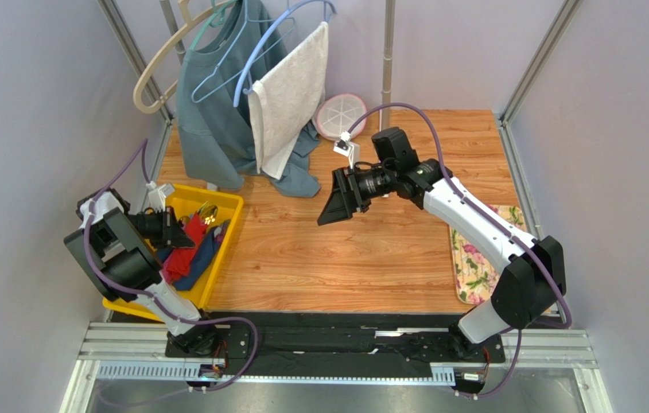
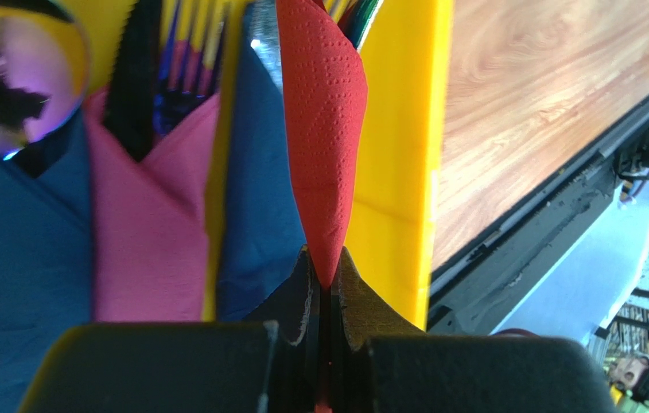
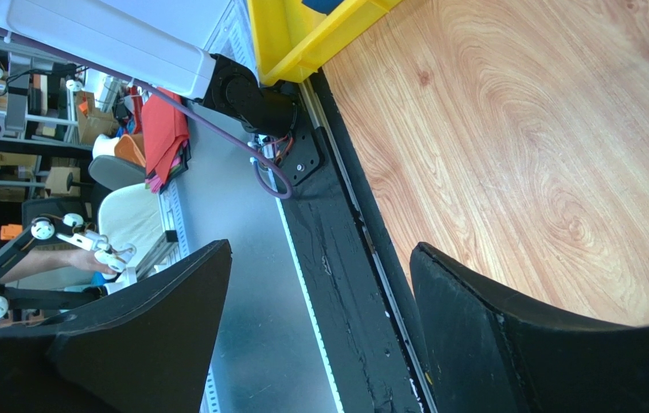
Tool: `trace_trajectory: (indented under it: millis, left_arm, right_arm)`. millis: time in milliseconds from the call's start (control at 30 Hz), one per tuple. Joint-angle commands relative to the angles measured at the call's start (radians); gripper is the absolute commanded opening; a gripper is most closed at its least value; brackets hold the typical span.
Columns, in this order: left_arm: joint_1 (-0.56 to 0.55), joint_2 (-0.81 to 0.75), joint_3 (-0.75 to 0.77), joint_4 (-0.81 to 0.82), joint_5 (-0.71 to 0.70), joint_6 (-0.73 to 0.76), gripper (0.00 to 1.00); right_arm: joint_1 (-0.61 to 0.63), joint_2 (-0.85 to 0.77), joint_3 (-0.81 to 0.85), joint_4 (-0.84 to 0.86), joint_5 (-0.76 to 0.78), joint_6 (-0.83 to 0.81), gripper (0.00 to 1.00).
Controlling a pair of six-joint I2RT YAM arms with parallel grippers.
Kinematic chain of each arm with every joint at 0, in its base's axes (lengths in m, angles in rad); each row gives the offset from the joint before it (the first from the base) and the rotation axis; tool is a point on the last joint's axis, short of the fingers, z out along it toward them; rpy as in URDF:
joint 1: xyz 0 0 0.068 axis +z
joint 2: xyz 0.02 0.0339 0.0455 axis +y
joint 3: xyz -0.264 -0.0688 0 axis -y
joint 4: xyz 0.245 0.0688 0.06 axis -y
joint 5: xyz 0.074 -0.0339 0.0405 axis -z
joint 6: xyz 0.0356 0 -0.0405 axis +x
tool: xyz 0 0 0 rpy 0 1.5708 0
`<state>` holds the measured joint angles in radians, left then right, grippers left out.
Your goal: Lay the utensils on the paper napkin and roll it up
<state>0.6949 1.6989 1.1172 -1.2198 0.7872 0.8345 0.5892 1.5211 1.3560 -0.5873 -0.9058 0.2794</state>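
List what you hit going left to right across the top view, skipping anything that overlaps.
yellow bin → white towel → right gripper → floral cloth

paper napkin (image 2: 323,129): plain red, no lettering on it
yellow bin (image 1: 229,225): no label readable
table (image 1: 345,249): nothing written

One red napkin (image 2: 323,129), one bin (image 2: 392,172)
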Motion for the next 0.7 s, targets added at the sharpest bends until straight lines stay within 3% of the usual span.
trace_trajectory:
  millis: [0,667]
  left_arm:
    - [0.017,0.028,0.004,0.045,-0.005,-0.006,0.0]
    - [0.018,0.099,-0.053,0.18,-0.077,-0.095,0.0]
  right_arm:
    - [-0.017,0.013,-0.006,0.015,-0.038,-0.011,0.8]
    - [-0.034,0.051,-0.005,0.015,-0.068,-0.008,0.79]
